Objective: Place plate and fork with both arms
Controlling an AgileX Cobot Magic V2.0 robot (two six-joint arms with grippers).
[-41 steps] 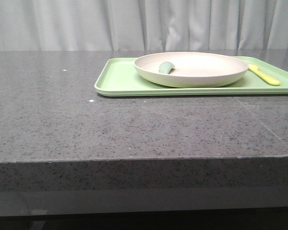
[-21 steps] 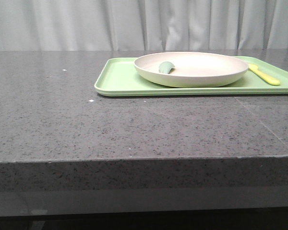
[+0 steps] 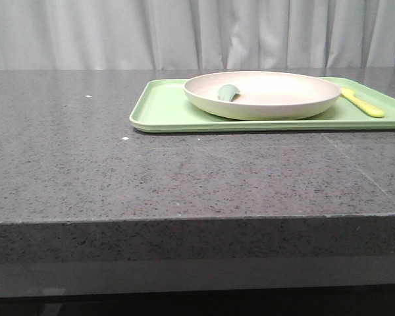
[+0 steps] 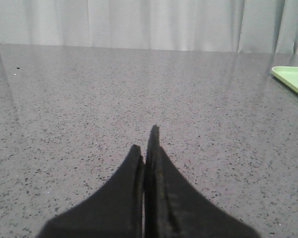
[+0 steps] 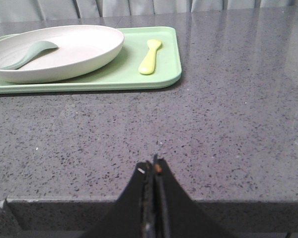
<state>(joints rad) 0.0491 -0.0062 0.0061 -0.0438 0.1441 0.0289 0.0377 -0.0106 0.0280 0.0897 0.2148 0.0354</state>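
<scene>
front view: a speckled grey stone counter (image 3: 184, 171) before pale curtains (image 3: 184, 33), plate (image 3: 276, 99) on a green tray (image 3: 158, 108), fork (image 3: 363, 104) at its 3 o'clock, left gripper (image 4: 146, 148) and right gripper (image 5: 153, 171) clenched, empty.

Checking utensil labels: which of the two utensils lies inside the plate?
The grey-green utensil rests in the plate; the yellow fork lies on the tray beside it.

Open counter ahead of both arms, tray the lone obstruction

Bare grey countertop (image 3: 184, 171) stretches between the near edge and the green tray (image 3: 159, 108), which carries the plate (image 3: 263, 105), with a grey-green utensil (image 3: 228, 93) inside, and the fork (image 5: 150, 57) beside it.
</scene>
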